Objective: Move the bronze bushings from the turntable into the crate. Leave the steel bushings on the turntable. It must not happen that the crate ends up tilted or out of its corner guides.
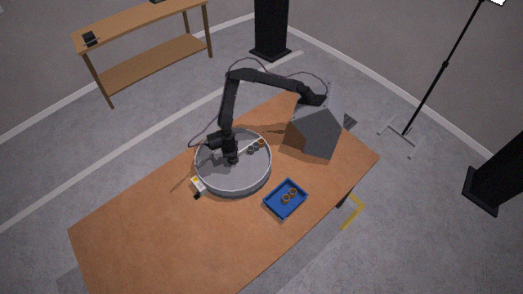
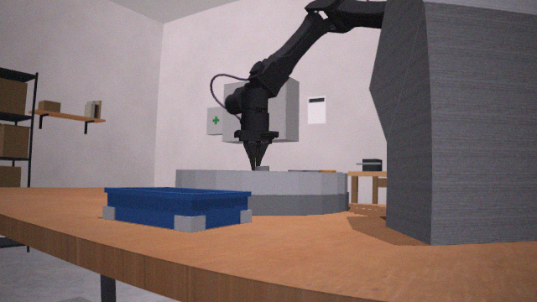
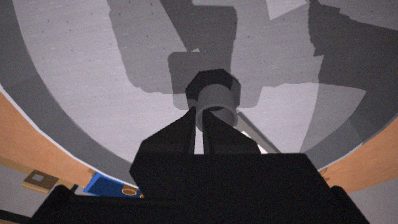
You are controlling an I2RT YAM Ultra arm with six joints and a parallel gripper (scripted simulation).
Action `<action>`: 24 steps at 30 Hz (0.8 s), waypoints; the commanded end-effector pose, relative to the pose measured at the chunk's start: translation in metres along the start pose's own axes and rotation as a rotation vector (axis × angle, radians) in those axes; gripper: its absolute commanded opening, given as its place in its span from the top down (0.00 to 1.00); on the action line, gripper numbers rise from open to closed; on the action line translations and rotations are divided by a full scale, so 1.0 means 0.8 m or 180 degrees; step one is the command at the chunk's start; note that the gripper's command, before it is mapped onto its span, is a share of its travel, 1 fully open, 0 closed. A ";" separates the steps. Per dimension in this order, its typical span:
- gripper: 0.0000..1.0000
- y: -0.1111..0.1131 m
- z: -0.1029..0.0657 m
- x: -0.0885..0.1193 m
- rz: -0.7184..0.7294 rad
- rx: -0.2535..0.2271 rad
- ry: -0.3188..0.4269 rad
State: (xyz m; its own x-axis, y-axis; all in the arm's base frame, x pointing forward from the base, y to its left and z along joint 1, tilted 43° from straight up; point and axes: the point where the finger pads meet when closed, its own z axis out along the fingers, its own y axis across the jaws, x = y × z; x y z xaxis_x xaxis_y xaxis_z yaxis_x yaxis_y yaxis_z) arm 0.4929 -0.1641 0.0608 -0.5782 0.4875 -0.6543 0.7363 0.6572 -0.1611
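Note:
My gripper [image 1: 233,160] [image 2: 253,168] [image 3: 199,111] points down over the turntable [image 1: 229,180] [image 2: 302,183] [image 3: 65,60], shut on one wall of a grey steel bushing [image 2: 263,169] [image 3: 216,96]. One fingertip is inside its ring and one outside. Its top shows above the turntable's rim; its underside is hidden. Two more steel bushings [image 1: 251,149] [image 1: 256,144] and one bronze bushing [image 1: 261,142] stand in a row beside a pale strip on the turntable. The blue crate [image 1: 281,211] [image 2: 147,210] [image 3: 104,186] holds two bronze bushings [image 1: 292,191] [image 1: 285,198].
A large grey angular block [image 1: 316,132] [image 2: 470,126] stands beside the turntable at the arm's base. A small white box with a yellow top patch [image 1: 198,185] sits against the turntable's other side. The turntable has a raised rim. The crate is near the table's edge.

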 end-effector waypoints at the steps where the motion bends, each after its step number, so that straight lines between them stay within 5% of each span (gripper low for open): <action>1: 1.00 0.009 -0.019 -0.010 -0.0007 -0.0072 -0.0094; 14: 1.00 0.009 -0.019 -0.010 -0.0007 -0.0072 -0.0094; 15: 0.84 0.009 -0.019 -0.010 -0.0007 -0.0072 -0.0094; 24: 0.84 0.010 -0.020 -0.010 0.0000 -0.0086 -0.0098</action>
State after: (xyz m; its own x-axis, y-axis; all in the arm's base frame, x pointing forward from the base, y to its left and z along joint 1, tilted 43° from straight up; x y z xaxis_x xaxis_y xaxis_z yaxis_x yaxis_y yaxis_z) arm 0.4926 -0.1642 0.0608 -0.5787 0.4871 -0.6541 0.7364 0.6567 -0.1624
